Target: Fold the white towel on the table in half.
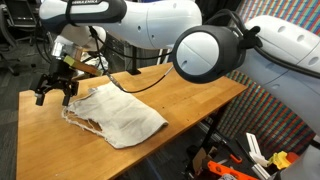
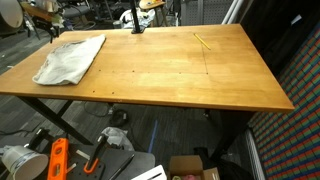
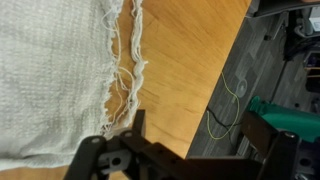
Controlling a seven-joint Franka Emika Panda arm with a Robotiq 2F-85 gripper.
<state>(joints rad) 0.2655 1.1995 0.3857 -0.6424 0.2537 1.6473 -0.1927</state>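
The white towel (image 1: 118, 117) lies wrinkled at one end of the wooden table (image 1: 190, 100), with a corner near the table's edge. In an exterior view the towel (image 2: 70, 58) sits at the far left of the table (image 2: 170, 75). My gripper (image 1: 56, 93) hangs open just above the towel's end, close to the table edge. In the wrist view the towel (image 3: 55, 70) fills the upper left, its frayed edge (image 3: 127, 60) running down toward my left finger (image 3: 135, 128). The gripper (image 3: 200, 132) is open, with only bare wood and floor between its fingers.
A thin yellow stick (image 2: 202, 41) lies on the far part of the table. A black cable (image 1: 135, 80) trails over the tabletop from the arm. Beyond the table edge (image 3: 215, 90) the floor shows a yellow cord (image 3: 236, 90). Tools and boxes (image 2: 60, 160) lie beside the table.
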